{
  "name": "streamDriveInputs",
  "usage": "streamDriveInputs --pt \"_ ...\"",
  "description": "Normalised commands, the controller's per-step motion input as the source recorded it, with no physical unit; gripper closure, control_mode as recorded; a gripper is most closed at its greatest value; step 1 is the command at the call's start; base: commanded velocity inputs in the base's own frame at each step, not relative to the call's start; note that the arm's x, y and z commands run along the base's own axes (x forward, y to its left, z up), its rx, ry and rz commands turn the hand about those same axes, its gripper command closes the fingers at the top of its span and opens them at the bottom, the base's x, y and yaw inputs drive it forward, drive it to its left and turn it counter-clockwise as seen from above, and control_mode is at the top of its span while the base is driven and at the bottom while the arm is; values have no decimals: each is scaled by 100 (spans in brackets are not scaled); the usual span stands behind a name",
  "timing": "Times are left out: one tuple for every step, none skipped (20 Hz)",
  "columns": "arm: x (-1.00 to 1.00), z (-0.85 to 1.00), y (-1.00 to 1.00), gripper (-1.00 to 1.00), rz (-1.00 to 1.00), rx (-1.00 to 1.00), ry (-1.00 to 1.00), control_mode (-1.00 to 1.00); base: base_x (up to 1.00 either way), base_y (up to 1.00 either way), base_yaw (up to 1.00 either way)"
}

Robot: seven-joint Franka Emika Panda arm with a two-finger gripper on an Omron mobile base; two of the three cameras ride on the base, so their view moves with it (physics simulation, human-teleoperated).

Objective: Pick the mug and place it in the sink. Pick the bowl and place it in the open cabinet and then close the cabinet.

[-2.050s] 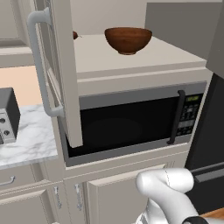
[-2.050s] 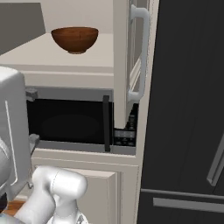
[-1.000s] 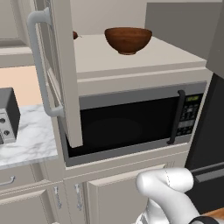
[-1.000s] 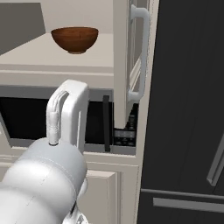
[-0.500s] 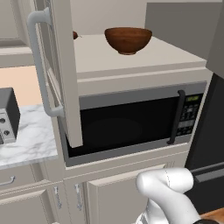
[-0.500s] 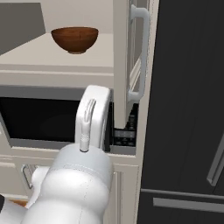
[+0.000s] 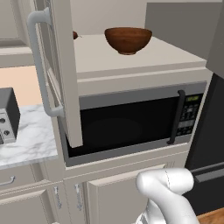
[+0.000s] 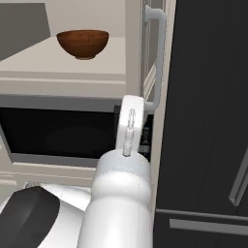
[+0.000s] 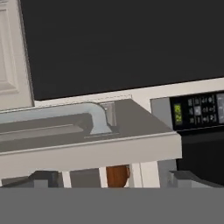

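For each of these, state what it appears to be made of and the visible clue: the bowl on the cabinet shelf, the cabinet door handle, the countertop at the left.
Bowl: likely wood, dark reddish-brown, faint sheen with grain-like streaks.
Cabinet door handle: probably brushed metal, smooth pale silver-grey, curved bar.
Countertop: looks like white marble, judging by grey veining; could be imitation.

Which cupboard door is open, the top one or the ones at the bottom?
The top one: the cabinet door above the microwave swings out. The lower cabinets stay shut.
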Motion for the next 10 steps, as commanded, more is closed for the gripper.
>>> streamDriveInputs --pt "66 -6 -29 -100 0 0 0 -100 0 0 0" --pt "61 -11 -24 -100 0 0 0 -100 0 0 0" --pt "55 -15 -16 -100 0 0 0 -100 0 0 0" --pt "59 -16 -19 -100 0 0 0 -100 0 0 0" --pt "59 -14 -21 -100 0 0 0 -100 0 0 0" --pt "59 -11 -27 -100 0 0 0 -100 0 0 0" --pt "58 -5 -24 -100 0 0 0 -100 0 0 0" --pt "56 -2 -11 -100 0 0 -1 -100 0 0 0" --pt "48 -13 -8 -100 0 0 -2 -100 0 0 0" --pt "44 -16 -9 -100 0 0 -3 -100 0 0 0"
